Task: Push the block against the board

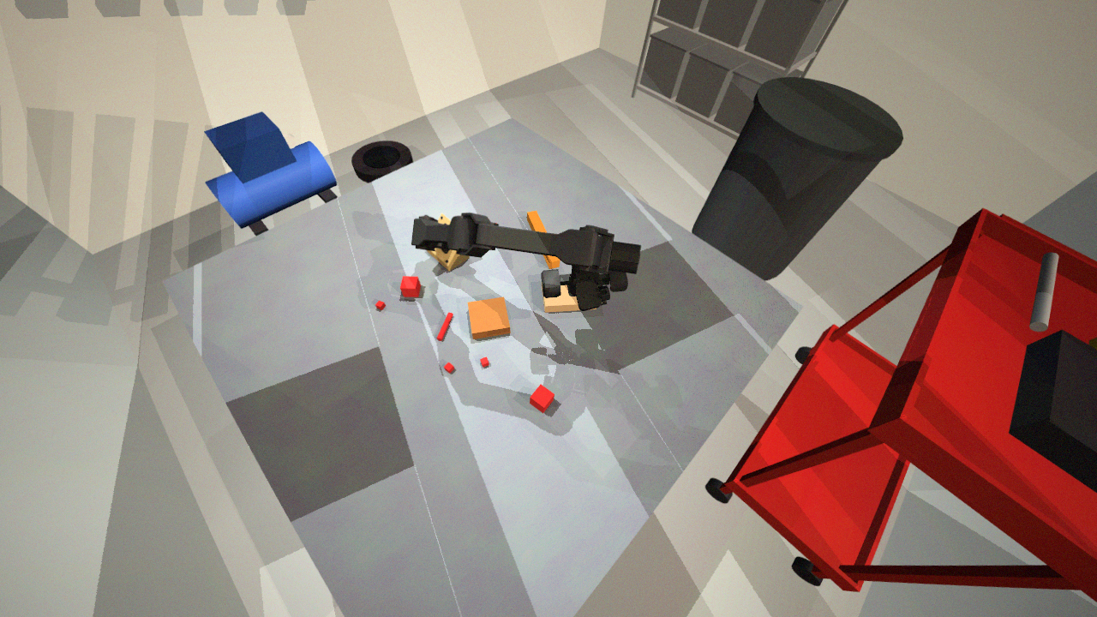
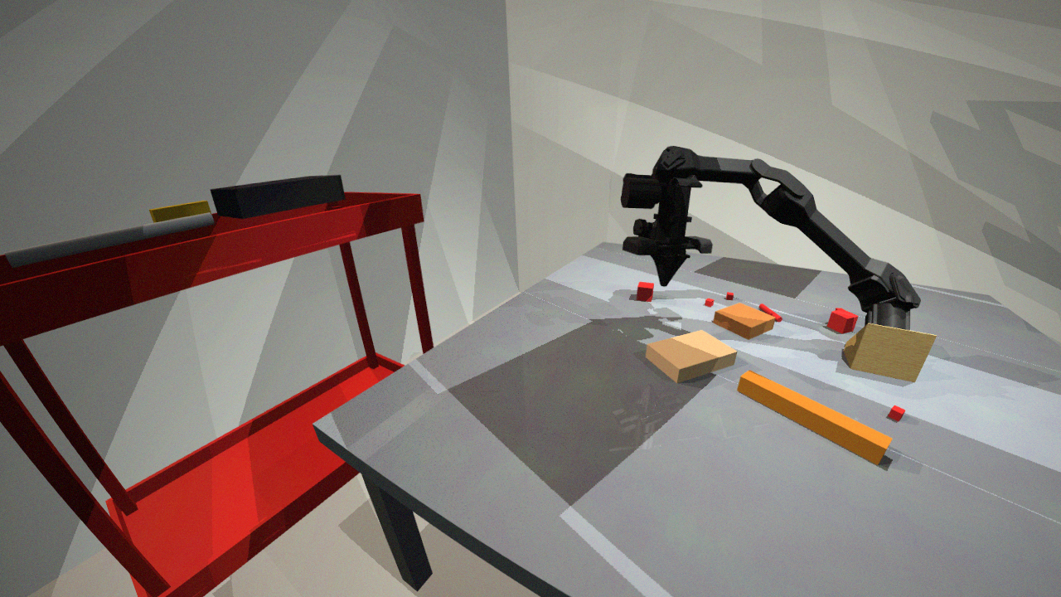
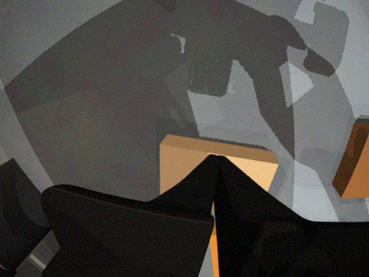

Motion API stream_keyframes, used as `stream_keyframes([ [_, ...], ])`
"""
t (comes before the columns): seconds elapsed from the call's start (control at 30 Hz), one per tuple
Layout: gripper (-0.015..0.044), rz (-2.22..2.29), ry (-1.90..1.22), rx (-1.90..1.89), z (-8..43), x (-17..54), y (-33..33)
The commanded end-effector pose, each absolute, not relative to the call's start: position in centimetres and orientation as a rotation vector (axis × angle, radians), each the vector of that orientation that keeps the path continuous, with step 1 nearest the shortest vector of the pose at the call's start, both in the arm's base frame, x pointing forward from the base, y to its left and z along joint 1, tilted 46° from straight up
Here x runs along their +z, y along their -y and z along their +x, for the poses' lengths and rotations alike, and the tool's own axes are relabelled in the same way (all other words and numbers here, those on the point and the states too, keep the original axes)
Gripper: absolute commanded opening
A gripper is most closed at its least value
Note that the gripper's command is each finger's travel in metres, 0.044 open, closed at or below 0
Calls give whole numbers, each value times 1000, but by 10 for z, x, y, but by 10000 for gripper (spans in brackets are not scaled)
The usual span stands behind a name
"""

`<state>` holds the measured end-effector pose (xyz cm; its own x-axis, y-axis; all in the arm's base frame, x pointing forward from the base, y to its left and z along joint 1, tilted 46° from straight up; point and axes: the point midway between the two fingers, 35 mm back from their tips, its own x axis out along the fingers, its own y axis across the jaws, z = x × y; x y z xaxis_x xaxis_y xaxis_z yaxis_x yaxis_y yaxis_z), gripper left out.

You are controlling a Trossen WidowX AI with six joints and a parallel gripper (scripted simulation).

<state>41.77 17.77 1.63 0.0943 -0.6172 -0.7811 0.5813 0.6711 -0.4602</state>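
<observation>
From over here, I see the black pincer (image 1: 592,295) (image 2: 664,280) (image 3: 215,162) closed with nothing in its grip, pointing down above the tabletop (image 1: 460,552) (image 2: 474,453). The tan block (image 1: 555,303) (image 2: 690,356) (image 3: 173,165) lies flat below it. Seen from the exterior side, the long orange board (image 1: 534,222) (image 2: 812,417) (image 3: 214,250) lies nearer and to the right, with a gap between them. The orange block (image 1: 488,318) (image 2: 743,319) (image 3: 358,165) sits farther back, apart from both. I can't tell which of the two blocks is the square one meant, but neither has a side against the board.

A red rod (image 1: 445,326) (image 2: 771,313) lies just beyond the orange block. The wooden wedge (image 1: 450,259) (image 2: 890,355) stands to the right, near the arm's base, and a small red cube (image 2: 896,412) sits near the board's right end.
</observation>
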Motion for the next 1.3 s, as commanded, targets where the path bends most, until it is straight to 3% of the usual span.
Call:
stream_keyframes([
  [0.0,0,-31,-1181,-891,417,17,-178],
  [0.57,0,-451,-1357,-609,384,75,-120],
  [1.27,0,-1071,-1562,-140,285,115,-25],
])
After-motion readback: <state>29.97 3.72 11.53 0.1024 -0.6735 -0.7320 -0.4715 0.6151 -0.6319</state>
